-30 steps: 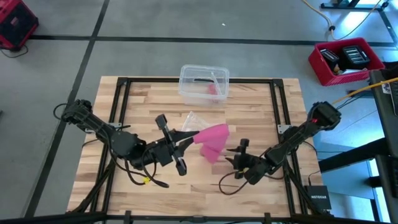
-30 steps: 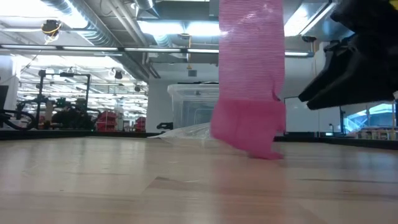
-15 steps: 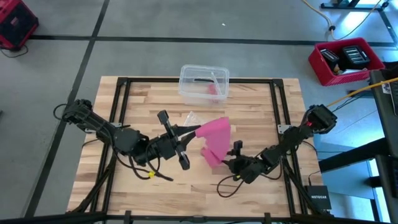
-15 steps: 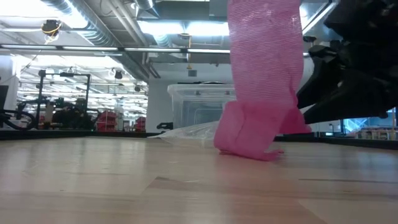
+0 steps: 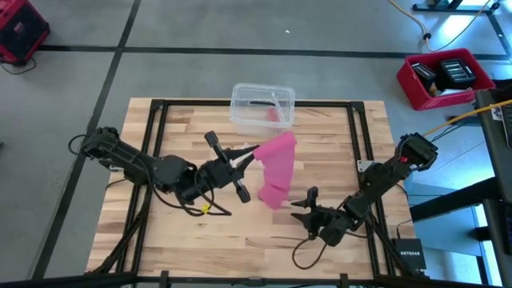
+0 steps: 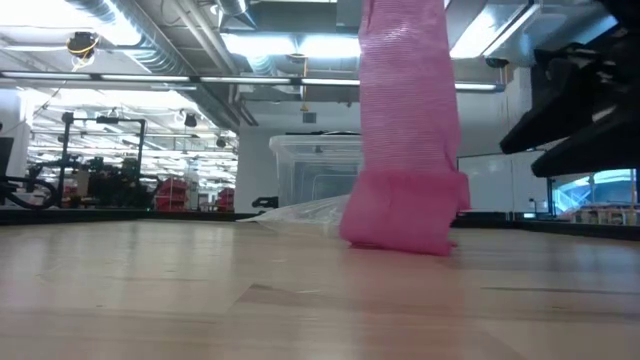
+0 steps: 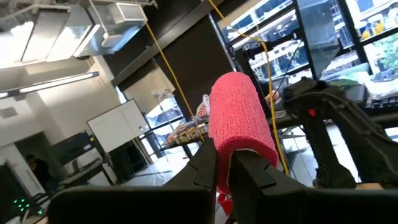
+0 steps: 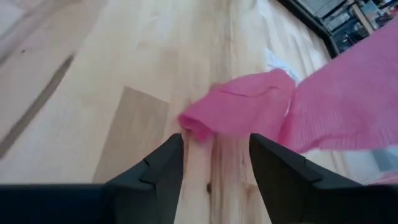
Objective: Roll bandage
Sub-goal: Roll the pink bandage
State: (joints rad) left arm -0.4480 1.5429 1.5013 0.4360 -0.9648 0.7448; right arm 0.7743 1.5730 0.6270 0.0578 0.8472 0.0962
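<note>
Wooden slatted worktop [image 5: 184, 120]: left claw [image 5: 245, 157] pinches long pink fabric bandage [image 5: 278, 170]; right claw [image 5: 302, 210] gapes empty beside its folded lower end.

Low view across the wooden table [image 6: 200, 300]. The bandage [image 6: 405, 130], a pink fabric strip, hangs from above the frame to the tabletop, where its lower end is a folded flap. Behind the bandage stands 1 clear plastic box [image 6: 315, 175]; a clear plastic wrapper [image 6: 300, 215] lies on the table beside the bandage's foot. A dark arm [image 6: 585, 95] shows beside the bandage, apart from it.
</note>
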